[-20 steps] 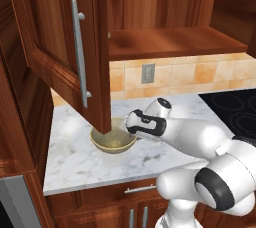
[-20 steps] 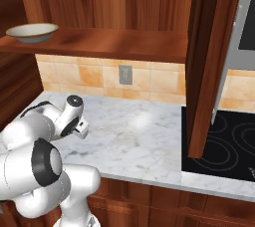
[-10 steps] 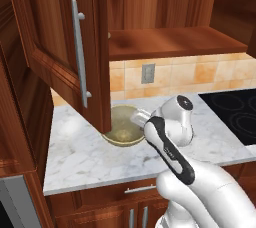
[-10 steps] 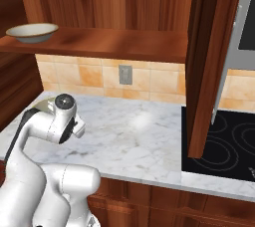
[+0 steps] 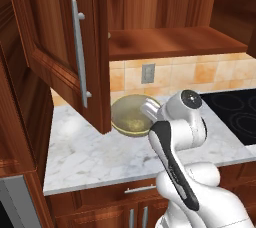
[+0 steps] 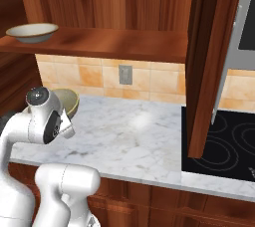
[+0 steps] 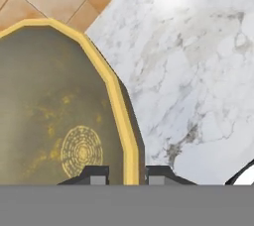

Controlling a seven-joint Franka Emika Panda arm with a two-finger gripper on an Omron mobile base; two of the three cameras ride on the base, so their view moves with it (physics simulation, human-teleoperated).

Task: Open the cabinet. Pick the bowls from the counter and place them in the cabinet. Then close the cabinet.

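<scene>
The deep olive-tan bowl is tipped so its speckled inside faces the left base view, just above the counter. My gripper is shut on its right rim. In the hand view the two fingertips straddle the yellow rim of the bowl, with my gripper shut around it over the marble counter. The bowl peeks out behind my arm in the right base view. The shallower bowl rests on the shelf of the open cabinet. The cabinet has both doors swung out.
The left cabinet door hangs out over the counter's left part, close to the bowl. The right door stands edge-on over the black stovetop. A wall outlet sits on the tiled backsplash. Lower cabinets run under the counter.
My arm has carried the deep bowl up and to the right, away from under the left door, and the bowl has tipped. The shallow bowl on the shelf has not moved.
</scene>
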